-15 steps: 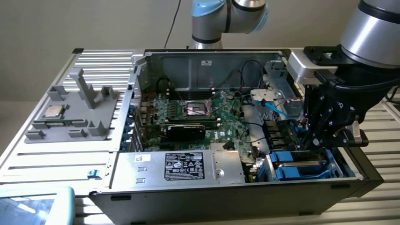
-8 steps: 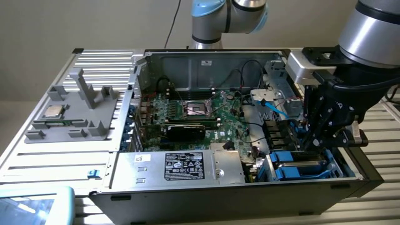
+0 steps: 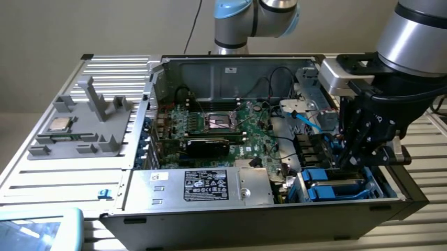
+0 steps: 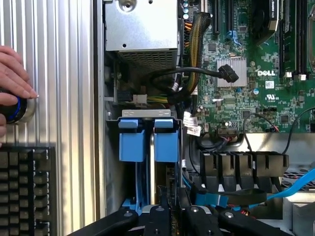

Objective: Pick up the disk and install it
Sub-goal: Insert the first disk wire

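Clamped via gripper (image 4: 172, 212) on disk (image 4: 166, 142) just ahead, in bay (image 4: 111, 162). Risk of jamming from tilt, snagging blue cable (image 4: 290, 191) alongside.

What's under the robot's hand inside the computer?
Blue carriers stand in the drive bay beneath the hand. A blue cable runs beside them. The hand's black parts cover part of the bay, so what sits there is hidden.
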{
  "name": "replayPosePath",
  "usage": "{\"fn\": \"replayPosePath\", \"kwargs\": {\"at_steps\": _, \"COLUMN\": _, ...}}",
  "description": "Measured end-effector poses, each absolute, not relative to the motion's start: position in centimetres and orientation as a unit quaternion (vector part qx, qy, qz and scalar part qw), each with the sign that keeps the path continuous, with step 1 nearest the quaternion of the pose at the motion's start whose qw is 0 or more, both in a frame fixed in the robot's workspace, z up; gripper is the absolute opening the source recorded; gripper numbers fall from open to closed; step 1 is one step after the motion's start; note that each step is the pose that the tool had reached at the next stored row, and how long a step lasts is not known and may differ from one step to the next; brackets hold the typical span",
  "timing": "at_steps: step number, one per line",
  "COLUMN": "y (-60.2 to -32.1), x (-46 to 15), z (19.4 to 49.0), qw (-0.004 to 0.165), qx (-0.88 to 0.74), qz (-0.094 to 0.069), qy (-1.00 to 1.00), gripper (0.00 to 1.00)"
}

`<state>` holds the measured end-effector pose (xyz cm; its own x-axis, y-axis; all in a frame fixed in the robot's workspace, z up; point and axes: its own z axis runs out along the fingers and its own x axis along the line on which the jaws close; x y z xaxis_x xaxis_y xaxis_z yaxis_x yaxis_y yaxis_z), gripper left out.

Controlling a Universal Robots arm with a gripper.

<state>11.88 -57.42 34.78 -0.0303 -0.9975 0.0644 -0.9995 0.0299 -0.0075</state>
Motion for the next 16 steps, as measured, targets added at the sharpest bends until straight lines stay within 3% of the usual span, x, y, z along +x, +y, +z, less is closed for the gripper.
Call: {"fn": "replayPosePath", "kwargs": {"at_steps": 16, "y": -57.43, "x": 11.69, "z": 34.01, "qw": 0.019, "qx": 0.696, "qz": 0.026, "qy": -0.717, "gripper": 0.16}}
